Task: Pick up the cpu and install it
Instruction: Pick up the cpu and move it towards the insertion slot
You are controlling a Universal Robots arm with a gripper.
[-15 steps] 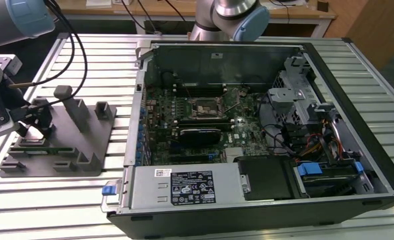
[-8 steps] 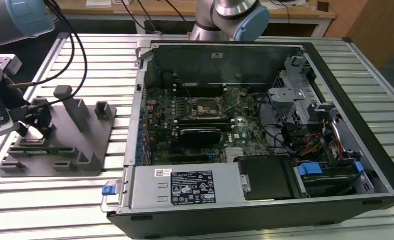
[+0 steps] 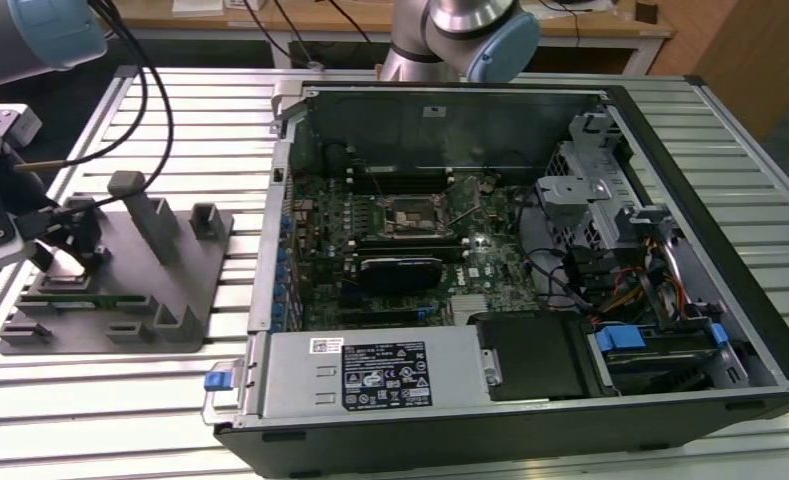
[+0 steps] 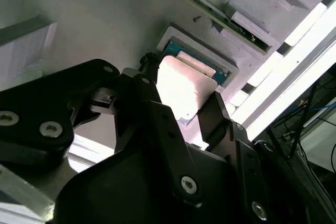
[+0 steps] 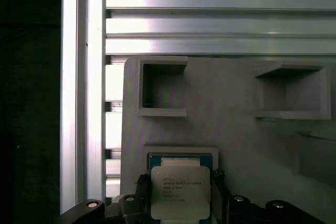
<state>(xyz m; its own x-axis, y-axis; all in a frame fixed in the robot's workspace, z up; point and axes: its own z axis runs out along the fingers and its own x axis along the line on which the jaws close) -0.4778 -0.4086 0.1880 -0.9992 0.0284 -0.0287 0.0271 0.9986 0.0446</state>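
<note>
The cpu (image 5: pixel 180 195) has a pale silver top and a thin greenish edge. It lies at a square recess of the grey holder block (image 5: pixel 236 129), and it is seen again as the bright square cpu (image 4: pixel 184 85) in the second wrist view. My gripper (image 5: pixel 180 179) has one black finger (image 4: pixel 149 90) against each of two opposite sides of the chip, shut on it. In the exterior view my gripper (image 3: pixel 87 265) hangs over the holder block (image 3: pixel 167 290) at the exterior view's left. The motherboard socket (image 3: pixel 414 215) sits inside the open computer case (image 3: pixel 714 230).
A long green strip module (image 3: pixel 87 297) lies in the holder beside my gripper. Upright grey posts (image 3: pixel 147 215) rise from the holder. Cables (image 3: pixel 154 110) run over the slatted metal table (image 3: pixel 141 420). Drive cages and wiring (image 3: pixel 608 230) fill the case's side at the exterior view's right.
</note>
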